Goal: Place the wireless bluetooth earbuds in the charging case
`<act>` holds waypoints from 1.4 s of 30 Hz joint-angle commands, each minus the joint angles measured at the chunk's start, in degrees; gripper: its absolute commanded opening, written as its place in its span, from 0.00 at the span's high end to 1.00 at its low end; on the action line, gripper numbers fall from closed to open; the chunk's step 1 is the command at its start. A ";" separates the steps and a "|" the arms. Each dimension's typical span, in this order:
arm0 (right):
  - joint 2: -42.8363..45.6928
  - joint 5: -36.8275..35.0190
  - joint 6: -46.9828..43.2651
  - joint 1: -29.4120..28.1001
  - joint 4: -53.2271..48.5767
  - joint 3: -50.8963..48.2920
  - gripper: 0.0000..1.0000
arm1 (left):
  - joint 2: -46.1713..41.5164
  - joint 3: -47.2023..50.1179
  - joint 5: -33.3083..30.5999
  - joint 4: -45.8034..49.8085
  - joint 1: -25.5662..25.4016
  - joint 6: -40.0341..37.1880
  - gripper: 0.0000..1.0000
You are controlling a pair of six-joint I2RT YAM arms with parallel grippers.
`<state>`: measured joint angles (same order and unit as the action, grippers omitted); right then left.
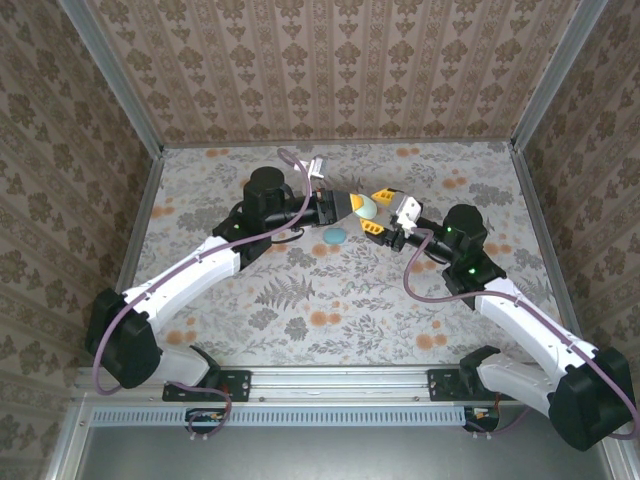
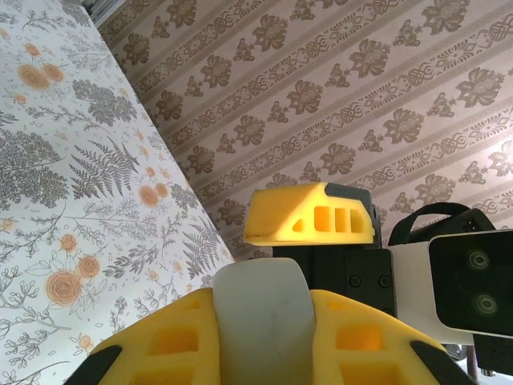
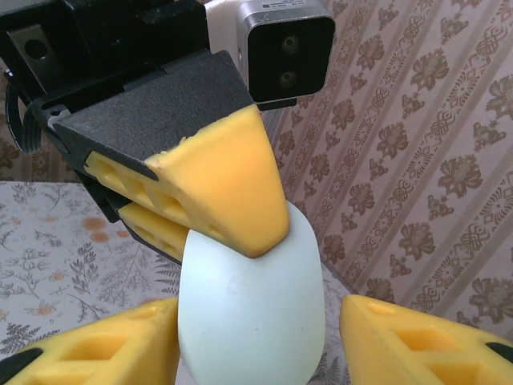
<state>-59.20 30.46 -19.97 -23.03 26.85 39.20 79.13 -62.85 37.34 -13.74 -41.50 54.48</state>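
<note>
Left gripper point(image 1: 353, 206): clamped on pale case point(image 3: 252, 313), held above mid-table point(image 1: 300, 300).
Teal disc point(image 1: 335, 236): flat on table, near the grippers.
Right gripper point(image 1: 378, 212): jaws half wide, straddling the case's free end; one finger point(image 3: 104, 345) touching, the other just clear.

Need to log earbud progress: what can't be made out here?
Pale egg-shaped plastic case: its opening and inside, right wrist view, covered by the left gripper's yellow fingers.
Same case, left wrist view: lower part cut off by the edge.
Small teal round item, top view: too small to identify.
</note>
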 commanded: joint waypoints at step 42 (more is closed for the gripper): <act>-11.72 34.58 10.45 3.33 -26.91 22.89 0.60 | -11.94 8.69 14.42 3.40 6.63 -59.57 0.16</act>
<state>-70.26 62.39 -9.34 -19.29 0.97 60.18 66.00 -51.66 49.30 -9.19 -34.22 -3.05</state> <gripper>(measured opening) 0.400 0.836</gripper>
